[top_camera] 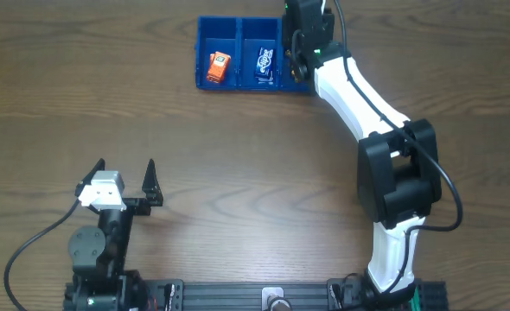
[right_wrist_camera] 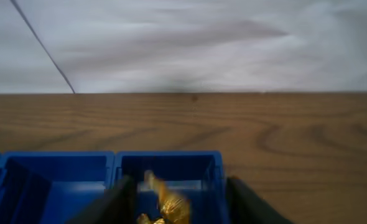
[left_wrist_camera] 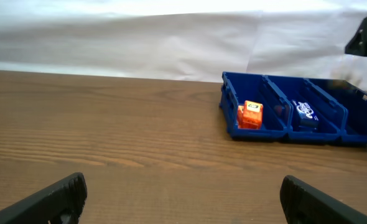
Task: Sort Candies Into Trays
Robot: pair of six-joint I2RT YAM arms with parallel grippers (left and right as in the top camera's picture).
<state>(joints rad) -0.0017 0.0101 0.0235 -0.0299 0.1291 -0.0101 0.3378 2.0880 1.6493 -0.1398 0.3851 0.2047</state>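
Blue tray [top_camera: 220, 20], orange candy [top_camera: 219, 67], blue candy [top_camera: 264, 62], right arm [top_camera: 359, 91] above

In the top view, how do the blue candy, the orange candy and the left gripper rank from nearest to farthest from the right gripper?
1. The blue candy, in the middle compartment of the tray, beside the right gripper.
2. The orange candy, in the left compartment.
3. The left gripper, far down at the view's left.

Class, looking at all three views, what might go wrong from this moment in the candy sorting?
1. The gold-wrapped candy let go by the right end effector is falling into the end compartment of the blue tray; the drop could bounce it over the wall.
2. That end effector sits well above the rim, so the falling candy might nudge the tray.
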